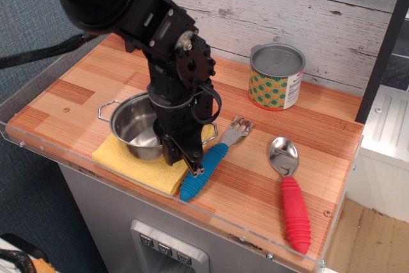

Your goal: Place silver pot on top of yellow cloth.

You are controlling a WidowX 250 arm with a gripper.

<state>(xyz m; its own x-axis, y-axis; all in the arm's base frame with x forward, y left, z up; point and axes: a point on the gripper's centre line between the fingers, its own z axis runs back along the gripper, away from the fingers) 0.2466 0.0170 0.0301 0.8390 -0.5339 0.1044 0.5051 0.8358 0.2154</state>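
The silver pot is a small shiny steel pot with wire loop handles. It rests low on the yellow cloth, a folded square towel near the table's front left edge. My black gripper reaches down over the pot's right rim and is shut on it. The fingers hide part of the pot's right side and part of the cloth. The pot's left handle sticks out past the cloth.
A blue-handled fork lies just right of the cloth, close to my fingers. A red-handled spoon lies further right. A tin can with a green-orange label stands at the back. A clear plastic lip edges the wooden table.
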